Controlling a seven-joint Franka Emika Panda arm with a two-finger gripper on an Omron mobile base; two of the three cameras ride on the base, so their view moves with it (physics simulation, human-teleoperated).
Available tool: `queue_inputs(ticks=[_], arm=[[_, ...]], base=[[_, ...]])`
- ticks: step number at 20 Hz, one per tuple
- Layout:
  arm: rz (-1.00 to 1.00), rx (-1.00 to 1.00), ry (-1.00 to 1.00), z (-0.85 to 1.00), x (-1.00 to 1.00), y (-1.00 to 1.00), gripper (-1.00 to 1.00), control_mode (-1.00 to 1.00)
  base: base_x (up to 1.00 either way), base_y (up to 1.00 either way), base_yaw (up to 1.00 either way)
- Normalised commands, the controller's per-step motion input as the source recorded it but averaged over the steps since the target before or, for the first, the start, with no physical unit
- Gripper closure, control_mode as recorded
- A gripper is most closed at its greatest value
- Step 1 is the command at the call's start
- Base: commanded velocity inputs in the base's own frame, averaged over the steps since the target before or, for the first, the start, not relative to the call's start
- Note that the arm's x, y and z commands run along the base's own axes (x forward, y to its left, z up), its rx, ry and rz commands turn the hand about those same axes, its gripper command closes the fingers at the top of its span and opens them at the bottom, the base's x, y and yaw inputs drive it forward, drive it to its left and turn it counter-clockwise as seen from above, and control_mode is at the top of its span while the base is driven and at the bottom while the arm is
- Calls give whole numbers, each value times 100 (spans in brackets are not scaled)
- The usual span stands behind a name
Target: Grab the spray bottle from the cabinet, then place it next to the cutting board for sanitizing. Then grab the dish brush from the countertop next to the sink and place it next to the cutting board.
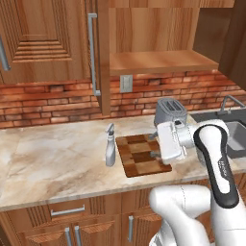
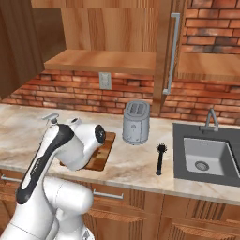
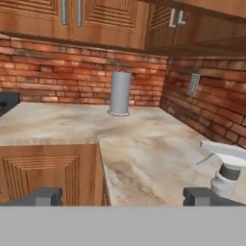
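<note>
Now spray bottle [image 1: 110,145] upright left of cutting board [image 1: 142,154], beside wide-open, empty end effector [image 3: 123,196].

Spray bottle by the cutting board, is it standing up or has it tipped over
Upright. The spray bottle stands on its base on the countertop, trigger head on top, just left of the cutting board.

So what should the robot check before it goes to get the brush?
1. Spray bottle standing upright beside the cutting board: ok.
2. Gripper empty, fingers apart: ok.
3. Dish brush lying on the countertop next to the sink: ok.
4. Toaster stands near the brush, away from its handle: ok.
5. Free spot left beside the board: ok.
</note>
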Motion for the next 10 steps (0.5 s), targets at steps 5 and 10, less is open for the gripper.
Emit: queue_inputs(ticks=[5,10], arm=[[-25,-9,26,70,-46,-23,-100,-100],[-27,-18,41,71,-23,-29,-100,-100]], base=[[0,0,0],[0,0,0]])
